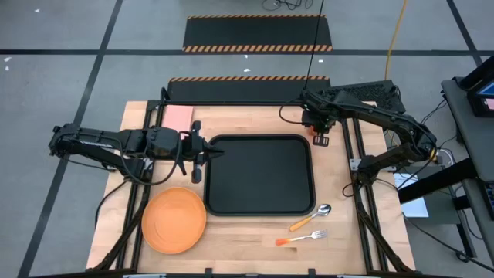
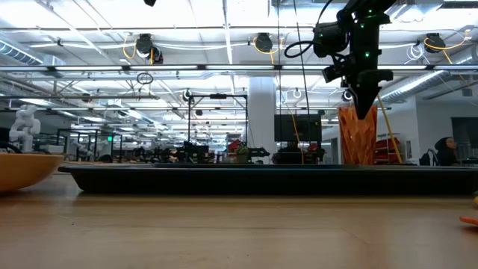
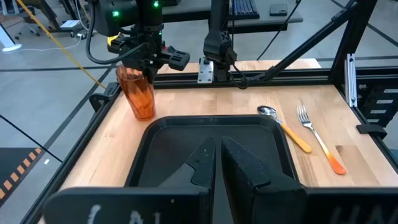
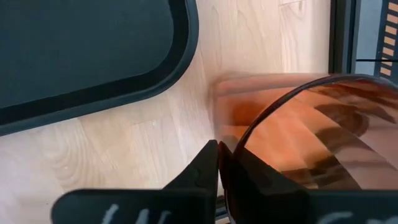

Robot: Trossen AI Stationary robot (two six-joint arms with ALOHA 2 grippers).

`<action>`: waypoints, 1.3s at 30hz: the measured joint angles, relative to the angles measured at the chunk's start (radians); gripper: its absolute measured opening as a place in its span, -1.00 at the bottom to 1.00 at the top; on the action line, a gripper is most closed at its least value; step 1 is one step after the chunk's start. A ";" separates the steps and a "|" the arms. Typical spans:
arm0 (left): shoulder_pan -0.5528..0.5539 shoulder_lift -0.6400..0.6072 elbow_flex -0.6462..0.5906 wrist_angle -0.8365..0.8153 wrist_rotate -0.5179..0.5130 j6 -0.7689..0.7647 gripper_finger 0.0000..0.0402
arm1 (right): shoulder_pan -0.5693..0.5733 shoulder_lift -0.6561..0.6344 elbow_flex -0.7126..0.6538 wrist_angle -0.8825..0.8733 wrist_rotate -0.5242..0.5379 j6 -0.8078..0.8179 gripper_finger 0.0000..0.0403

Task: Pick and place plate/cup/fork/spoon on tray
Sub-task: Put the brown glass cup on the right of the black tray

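Observation:
The dark-orange cup (image 3: pixel 139 93) is upright beside the black tray's (image 1: pixel 260 202) far right corner, and my right gripper (image 2: pixel 364 101) is shut on its rim from above. My left gripper (image 1: pixel 199 151) is shut and empty, hovering over the tray's left rim; its fingers show in the left wrist view (image 3: pixel 217 158). The orange plate (image 1: pixel 174 221) lies on the table near the tray's near left corner. The spoon (image 1: pixel 311 218) and the fork (image 1: pixel 301 238) lie on the table in front of the tray's near right corner. My right gripper pinches the cup's rim wall (image 4: pixel 244 138), one finger (image 4: pixel 267 180) inside the cup and one finger (image 4: pixel 200 169) outside. The fingers point down from above. The cup is upright below them (image 2: pixel 358 138); I cannot tell whether it rests on the table.
A pink rectangular pad (image 1: pixel 177 117) lies at the far left, beyond the left gripper. Black frame rails (image 1: pixel 349 147) run along the table's right side, close to the cup. Bare wood (image 1: pixel 247 239) shows between the plate and the cutlery.

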 joint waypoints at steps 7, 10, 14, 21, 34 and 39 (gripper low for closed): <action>0.000 0.000 0.000 0.000 0.000 0.000 -0.85 | 0.003 -0.009 0.000 0.000 0.002 0.001 -0.98; 0.000 0.000 0.000 0.000 0.000 0.000 -0.85 | 0.006 -0.025 0.002 -0.005 0.015 0.016 -0.98; 0.000 0.000 0.000 0.003 0.000 0.000 -0.85 | 0.029 -0.044 0.046 -0.050 0.080 0.057 -0.98; 0.000 0.000 0.000 0.013 0.000 0.000 -0.85 | 0.105 -0.048 0.160 -0.142 0.075 0.183 -0.98; -0.028 0.000 0.000 0.009 0.005 -0.031 -0.85 | 0.076 -0.043 0.117 -0.116 0.071 0.206 -0.98; -0.059 0.000 0.000 0.007 0.005 -0.031 -0.85 | 0.013 -0.043 0.064 -0.088 -0.029 0.163 -0.98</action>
